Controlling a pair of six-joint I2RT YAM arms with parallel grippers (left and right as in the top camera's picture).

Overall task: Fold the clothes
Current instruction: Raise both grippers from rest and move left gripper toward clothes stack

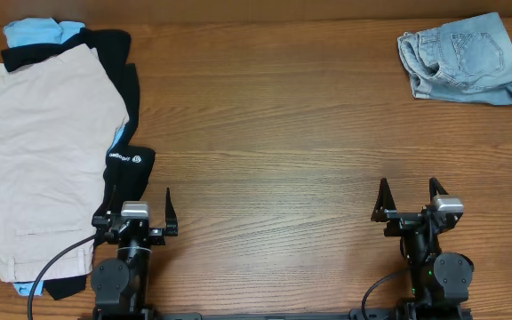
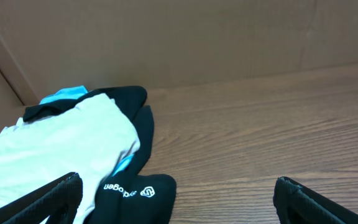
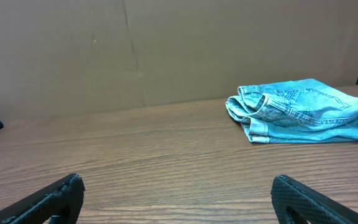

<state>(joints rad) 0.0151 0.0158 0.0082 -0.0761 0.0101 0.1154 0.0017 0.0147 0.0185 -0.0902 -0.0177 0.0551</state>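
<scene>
A pile of clothes lies at the table's left: large beige shorts (image 1: 47,151) on top, a black garment (image 1: 127,160) with a small white logo under them, and light-blue pieces (image 1: 38,33) peeking out at the far end. The left wrist view shows the beige shorts (image 2: 48,149) and the black garment (image 2: 138,190) just ahead. My left gripper (image 1: 140,209) stands open at the front, right beside the black garment, holding nothing. At the front right, my right gripper (image 1: 410,200) is open and empty over bare wood.
Folded light-blue denim shorts (image 1: 460,58) lie at the far right corner, also in the right wrist view as denim shorts (image 3: 303,112). A brown cardboard wall (image 3: 166,50) stands behind the wooden table (image 1: 274,133).
</scene>
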